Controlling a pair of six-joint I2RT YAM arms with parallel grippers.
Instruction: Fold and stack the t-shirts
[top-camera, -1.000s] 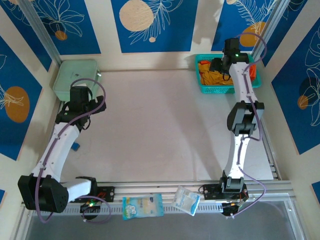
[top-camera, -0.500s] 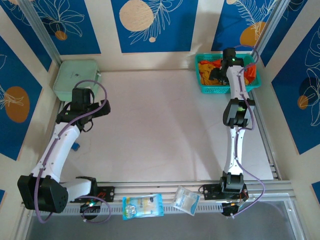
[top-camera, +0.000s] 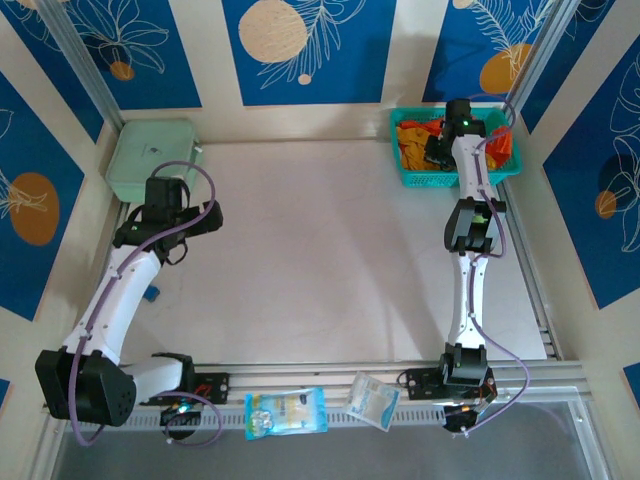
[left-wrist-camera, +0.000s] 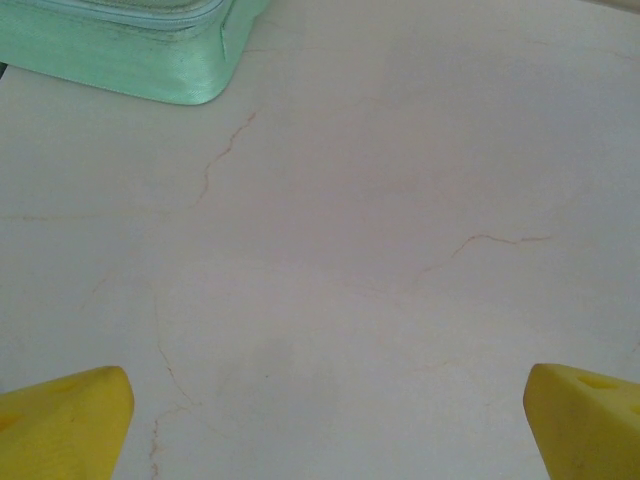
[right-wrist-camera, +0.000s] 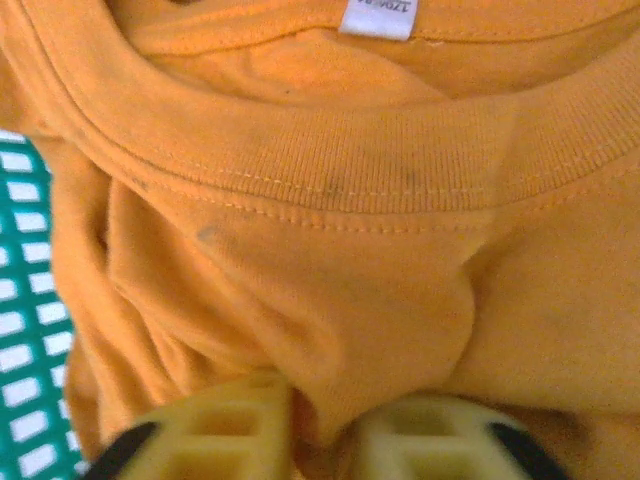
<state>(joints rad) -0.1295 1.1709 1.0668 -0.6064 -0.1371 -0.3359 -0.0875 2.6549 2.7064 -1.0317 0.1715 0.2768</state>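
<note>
r jaws pinch mustard t-shirt (right-wrist-camera: 330, 300) fold below collar band (right-wrist-camera: 350, 155), band runs side-to-side in wrist view. l jaws spread.

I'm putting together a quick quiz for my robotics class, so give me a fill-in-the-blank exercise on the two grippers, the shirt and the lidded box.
1. The right gripper is shut on a fold of the mustard-yellow t-shirt, which lies in the teal mesh ____.
2. The left gripper hangs over the bare table with its jaws ____.
3. The lidded box at the table's far left corner is pale ____.
Missing words: basket; open; green.
</note>
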